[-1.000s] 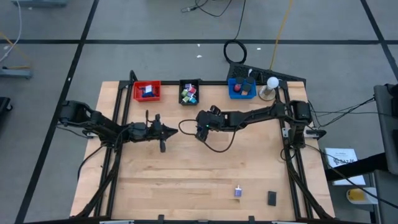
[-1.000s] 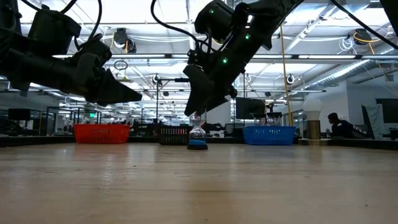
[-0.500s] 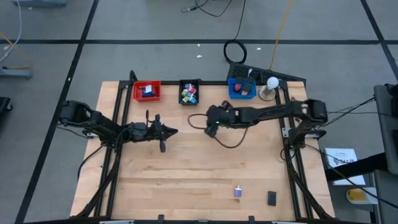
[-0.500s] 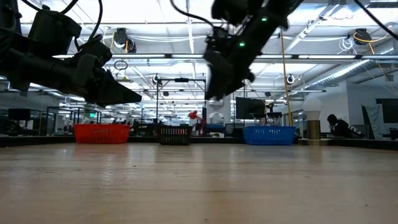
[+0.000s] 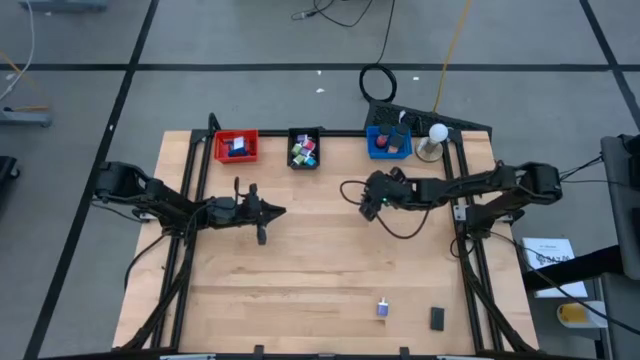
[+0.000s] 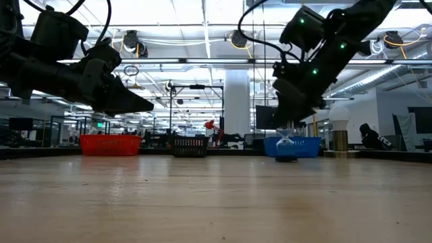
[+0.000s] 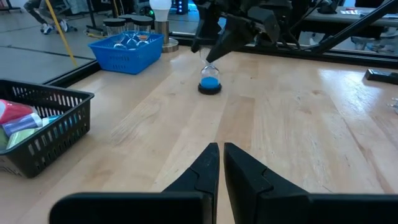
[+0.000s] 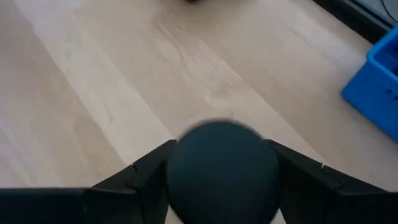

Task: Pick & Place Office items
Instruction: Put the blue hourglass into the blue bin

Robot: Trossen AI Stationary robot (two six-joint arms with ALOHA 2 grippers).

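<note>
Near the blue tray [image 7: 127, 56] at the counter's back, the right tool [image 5: 372, 207] grips a blue-and-black item [image 7: 209, 81] by its round cap, the left tool [image 7: 219, 165] hangs pinched shut and empty, and with the trays already partly filled, a small block [image 5: 382, 308] and a black piece [image 5: 437, 318] wait up front.

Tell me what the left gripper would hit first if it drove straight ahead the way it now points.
Probably the hourglass with blue sand that the right gripper holds on the table: it stands nearly dead ahead of the shut left gripper, though slightly off-line, so it might just miss.
</note>
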